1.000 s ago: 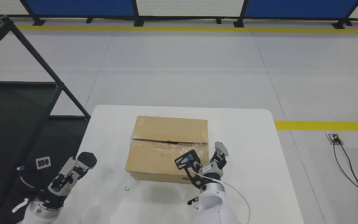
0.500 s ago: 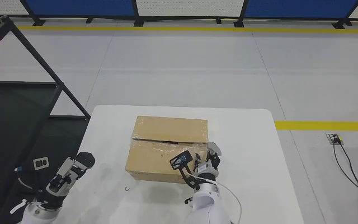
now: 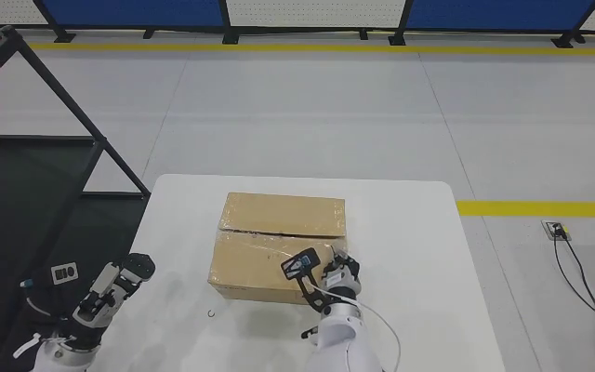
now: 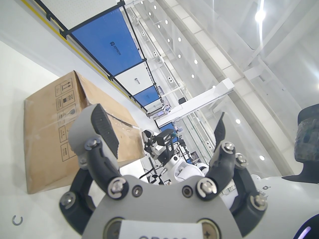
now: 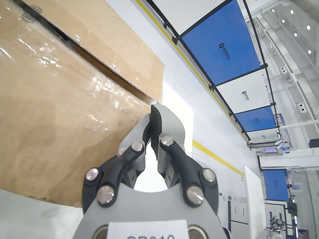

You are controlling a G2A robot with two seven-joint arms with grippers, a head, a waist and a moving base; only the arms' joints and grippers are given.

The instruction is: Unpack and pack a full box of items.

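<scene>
Two grippers sit at the near edge of the white table point(image 3: 418, 279). The left gripper point(image 3: 139, 265) point(image 4: 159, 120) hangs off the table's near left corner, released, its ribbed fingers point(image 4: 103, 128) spread wide with nothing between them. The right gripper point(image 3: 339, 270) point(image 5: 154, 115) is clenched, pads pressed flat together, with its tips right at the middle of the right side of the cardboard box point(image 3: 279, 246) point(image 4: 49, 130) point(image 5: 62, 75), where the top seam meets the box's edge. Whether a scrap of tape is pinched between the pads cannot be told. A small open metal ring point(image 3: 213, 312) point(image 4: 17, 220) lies on the tabletop between the two arms, just in front of the box's near left corner and apart from it. The box stands in the middle of the table with its flaps folded down. Clear shiny tape runs across the top, and in the right wrist view the seam between the flaps gapes as a dark slit. Printed handling symbols mark the side of the box facing the left gripper. Beyond the table lies pale floor, with a yellow line point(image 3: 525, 207) to the right, a floor socket with its cable point(image 3: 556, 230) just past it, and a black metal frame point(image 3: 56, 93) to the left. Farthest off, blue and white panels point(image 3: 130, 11) stand behind another yellow stripe.
</scene>
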